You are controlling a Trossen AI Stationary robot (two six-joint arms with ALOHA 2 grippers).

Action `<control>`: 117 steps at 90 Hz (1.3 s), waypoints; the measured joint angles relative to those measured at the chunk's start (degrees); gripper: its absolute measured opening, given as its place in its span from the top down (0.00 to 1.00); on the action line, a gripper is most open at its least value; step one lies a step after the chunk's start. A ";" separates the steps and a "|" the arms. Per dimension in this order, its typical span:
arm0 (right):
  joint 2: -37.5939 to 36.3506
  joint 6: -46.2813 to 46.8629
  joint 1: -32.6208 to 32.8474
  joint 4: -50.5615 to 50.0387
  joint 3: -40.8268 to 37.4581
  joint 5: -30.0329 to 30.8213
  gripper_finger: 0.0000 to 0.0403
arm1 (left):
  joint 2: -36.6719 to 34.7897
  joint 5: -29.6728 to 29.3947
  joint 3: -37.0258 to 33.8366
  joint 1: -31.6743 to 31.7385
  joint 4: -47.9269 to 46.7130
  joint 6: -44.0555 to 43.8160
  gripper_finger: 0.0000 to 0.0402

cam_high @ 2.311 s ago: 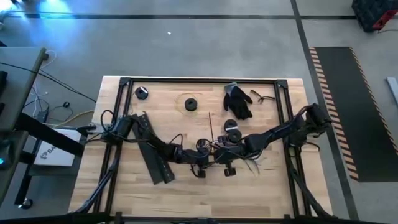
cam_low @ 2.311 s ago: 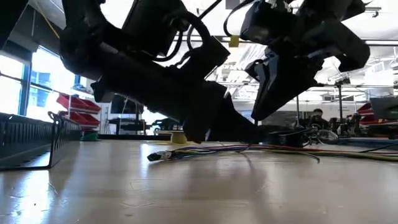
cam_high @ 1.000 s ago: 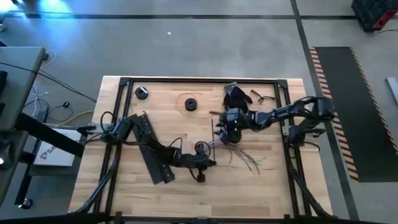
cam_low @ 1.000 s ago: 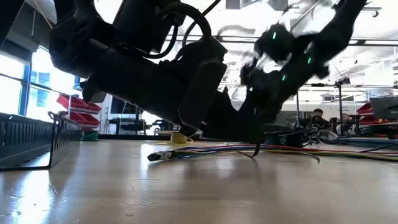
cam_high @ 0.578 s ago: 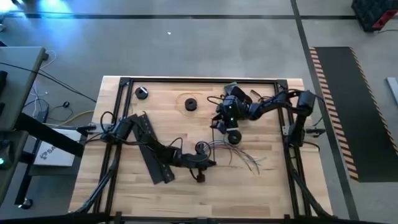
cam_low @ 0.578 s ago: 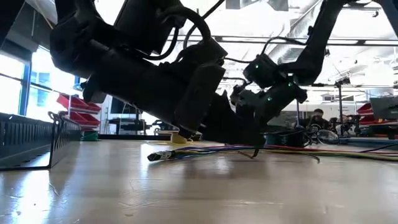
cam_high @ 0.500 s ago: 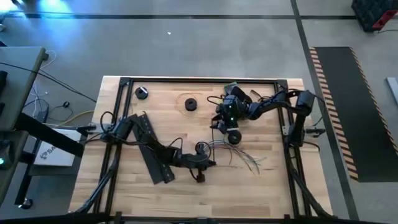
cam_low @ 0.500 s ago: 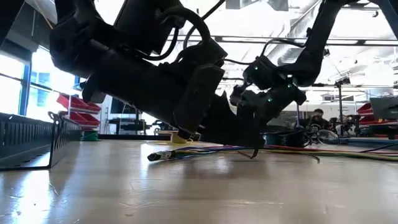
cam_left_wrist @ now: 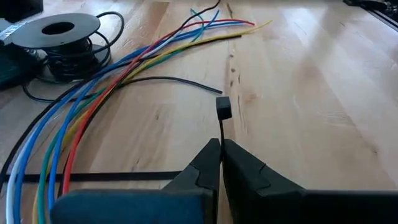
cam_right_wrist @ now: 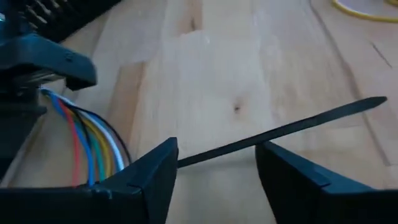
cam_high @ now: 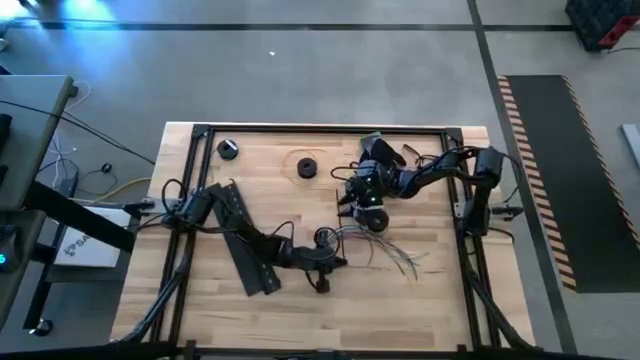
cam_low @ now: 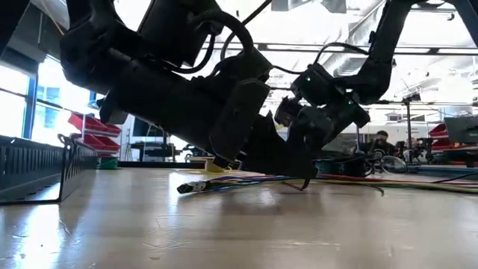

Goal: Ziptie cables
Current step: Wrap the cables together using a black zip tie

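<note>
The left gripper [cam_left_wrist: 221, 163] pinched a zip tie [cam_left_wrist: 222, 115] beside the cables [cam_left_wrist: 93, 106]; the right gripper [cam_right_wrist: 214, 165] gaped empty over the same tie's free end; squaring on it first seemed wise.

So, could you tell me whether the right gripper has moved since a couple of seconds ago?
Only slightly. In the high view the right gripper is still in nearly the same spot, close to the cables.
</note>
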 joint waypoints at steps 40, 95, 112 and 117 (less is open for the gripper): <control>2.73 -0.97 3.53 4.60 0.07 3.55 0.99 | -2.64 3.23 -0.02 0.06 -0.06 -4.08 1.00; -9.42 -23.47 26.60 12.49 -12.34 46.87 1.00 | -11.98 9.44 -0.22 3.63 -14.48 -9.32 1.00; -9.44 -32.98 32.73 18.56 -14.99 53.48 1.00 | -11.93 15.96 -2.37 7.05 -9.38 -12.64 1.00; -9.43 -35.44 33.31 18.36 -15.04 53.95 1.00 | -11.87 18.13 -4.40 8.08 -4.11 -13.78 1.00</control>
